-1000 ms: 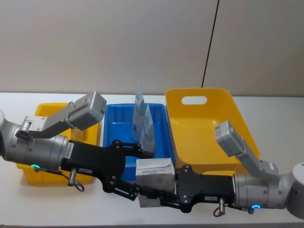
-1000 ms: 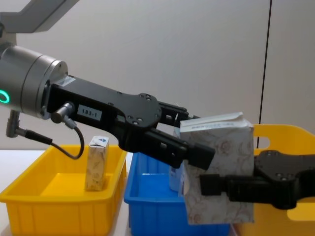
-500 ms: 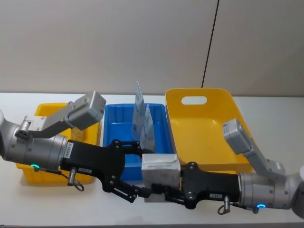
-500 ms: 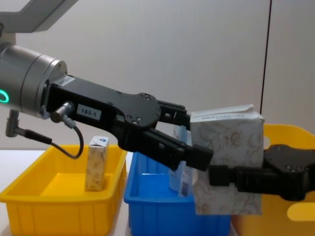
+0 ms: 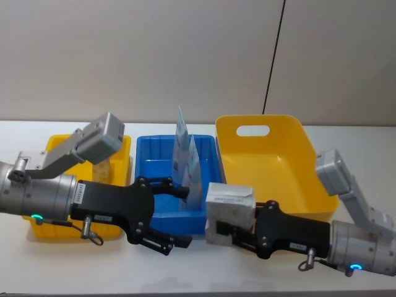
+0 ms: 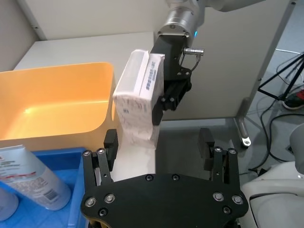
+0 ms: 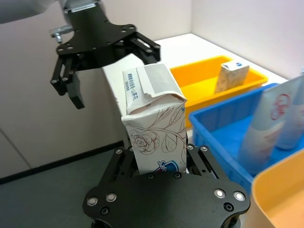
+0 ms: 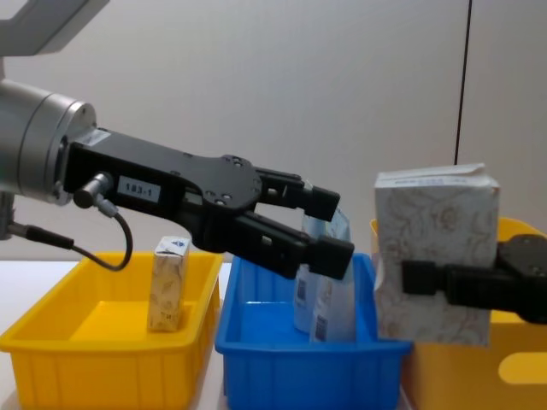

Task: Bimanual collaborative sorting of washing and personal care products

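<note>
Right gripper (image 5: 231, 234) clamps boxy floral pack (image 5: 229, 199).

White table (image 5: 362, 141) bears yellow tray (image 8: 94, 376), blue tray (image 5: 154, 153), yellow basket (image 5: 288, 121).

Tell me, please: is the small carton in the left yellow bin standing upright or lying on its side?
Upright. The small carton stands on its base inside the left yellow bin, with its blue-white top pointing up.

You've got bright, even light from overhead. Soft shadows fall on the table (image 5: 198, 273), lower middle of the head view. Mild glare on the yellow tub (image 6: 29, 110) in the left wrist view. The wall (image 5: 124, 55) is evenly lit.
</note>
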Robot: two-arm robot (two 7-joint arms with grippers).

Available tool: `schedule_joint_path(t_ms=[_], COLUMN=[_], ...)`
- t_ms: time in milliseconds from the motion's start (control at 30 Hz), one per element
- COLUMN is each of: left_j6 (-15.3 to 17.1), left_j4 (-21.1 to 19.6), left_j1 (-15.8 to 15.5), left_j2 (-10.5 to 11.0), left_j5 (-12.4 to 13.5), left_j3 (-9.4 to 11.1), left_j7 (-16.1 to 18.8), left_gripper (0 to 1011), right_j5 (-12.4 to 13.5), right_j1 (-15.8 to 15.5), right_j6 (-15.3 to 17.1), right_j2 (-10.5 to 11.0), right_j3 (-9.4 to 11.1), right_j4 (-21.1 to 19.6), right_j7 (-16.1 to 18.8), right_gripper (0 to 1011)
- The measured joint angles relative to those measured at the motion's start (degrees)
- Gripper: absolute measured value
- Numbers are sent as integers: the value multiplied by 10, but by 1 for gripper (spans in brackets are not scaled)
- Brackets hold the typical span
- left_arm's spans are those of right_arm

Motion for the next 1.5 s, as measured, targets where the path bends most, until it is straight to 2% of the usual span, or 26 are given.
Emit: schedule_joint_path(t_ms=[367, 667, 1067, 1500], left_j6=[10, 28, 65, 97], left_j4=[-7, -17, -42, -72], left_j1=[15, 38, 71, 91], left_j2=[8, 12, 25, 45], left_j5=[-15, -31, -53, -63], left_j3=[-14, -29, -46, -50], left_j7=[34, 81, 147, 183], left_gripper=[1001, 1001, 1002, 1001], right_j5=[11, 13, -4, -45], right_j1=[-27, -47, -64, -69], right_j6=[-10, -23, -38, -45], right_j2=[14, 14, -13, -57], right_j3=[29, 50, 76, 92], right_j4=[-18, -30, -41, -42], right_j7=[-51, -104, -200, -310], right_gripper=[351, 351, 351, 351])
